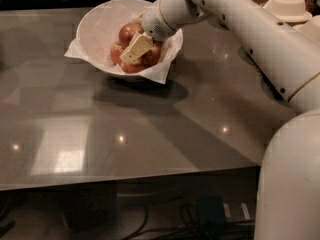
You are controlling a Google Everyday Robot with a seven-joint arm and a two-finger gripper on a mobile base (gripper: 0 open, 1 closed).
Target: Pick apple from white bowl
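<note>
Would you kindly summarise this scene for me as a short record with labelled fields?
surface: glossy grey table
container: white bowl, paper-lined, on the table's far side
contents: several red apples, piled together
gripper: gripper lowered into the bowl, among the apples
arm: white arm reaching in from the right
task state: no apple lifted out yet
</note>
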